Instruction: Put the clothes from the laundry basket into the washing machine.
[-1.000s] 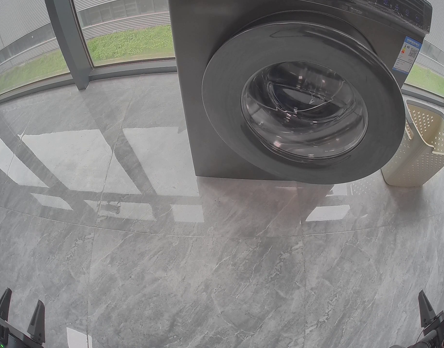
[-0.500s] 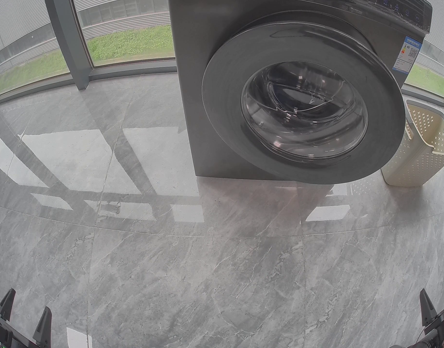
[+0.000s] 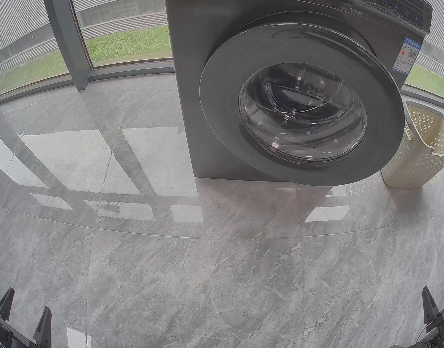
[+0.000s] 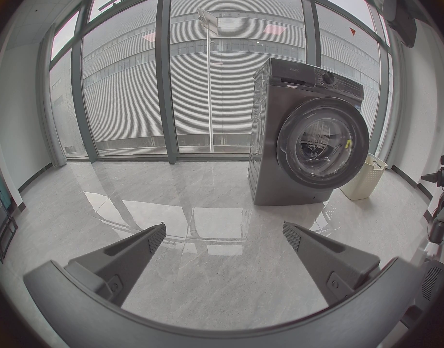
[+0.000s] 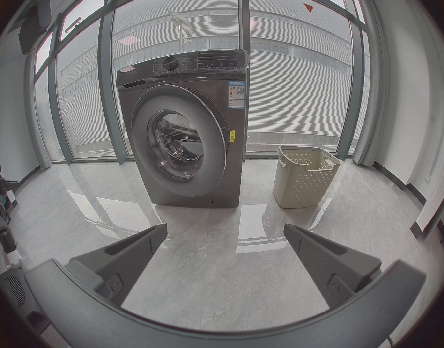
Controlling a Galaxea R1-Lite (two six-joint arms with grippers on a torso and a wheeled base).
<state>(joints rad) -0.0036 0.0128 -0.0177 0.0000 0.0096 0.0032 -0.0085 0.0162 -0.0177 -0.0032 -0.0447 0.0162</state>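
laundry basket [image 5: 299, 189] beside washing machine [image 5: 183, 136] with door ajar; left gripper [image 4: 223, 225] and right gripper [image 5: 225, 226] spread.

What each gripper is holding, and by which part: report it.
Nothing is held. The left gripper and the right gripper are both open and empty, well short of the laundry basket and washing machine.

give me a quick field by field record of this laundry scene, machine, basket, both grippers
washing machine: on the floor ahead, round door ajar
laundry basket: cream, upright on the floor, beside the machine on the robot's right, not touching it; contents hidden
left gripper: jaws open, empty
right gripper: jaws open, empty
progress: door partly open
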